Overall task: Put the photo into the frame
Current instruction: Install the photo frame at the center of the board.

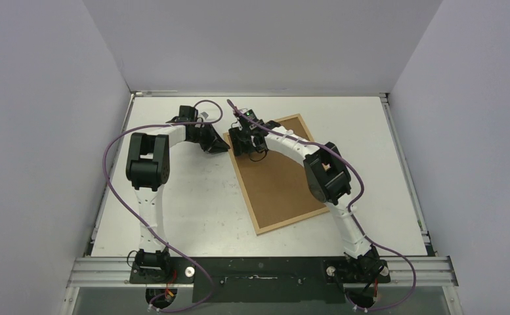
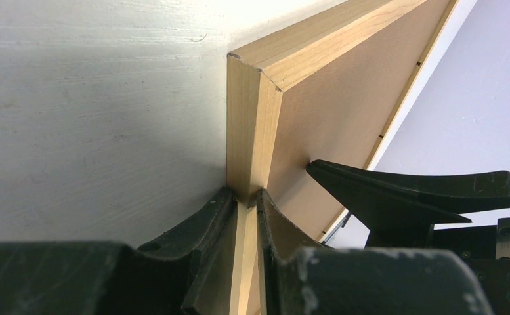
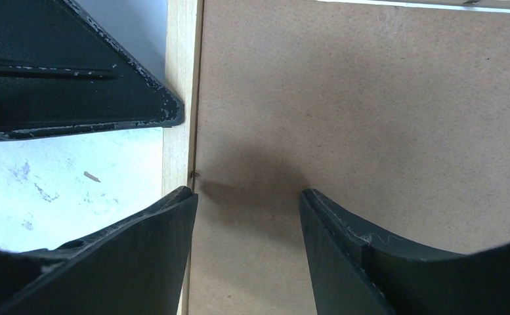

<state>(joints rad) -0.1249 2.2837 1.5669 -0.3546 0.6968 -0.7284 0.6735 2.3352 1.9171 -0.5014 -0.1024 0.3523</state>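
Note:
The frame (image 1: 242,187) of light wood strips lies face down on the white table, with the brown hardboard backing panel (image 1: 278,184) filling it. The photo is hidden. My left gripper (image 1: 222,146) is shut on the frame's wood strip (image 2: 249,131) near its far left corner, one finger on each side (image 2: 247,200). My right gripper (image 1: 244,143) is open and empty, jaws spread just above the backing panel (image 3: 370,98), next to the frame's left strip (image 3: 181,52); its midpoint is over the panel (image 3: 247,200).
The two grippers sit close together at the frame's far left corner; a left finger (image 3: 62,79) shows in the right wrist view and a right finger (image 2: 403,190) in the left wrist view. White walls enclose the table (image 1: 193,216) on three sides.

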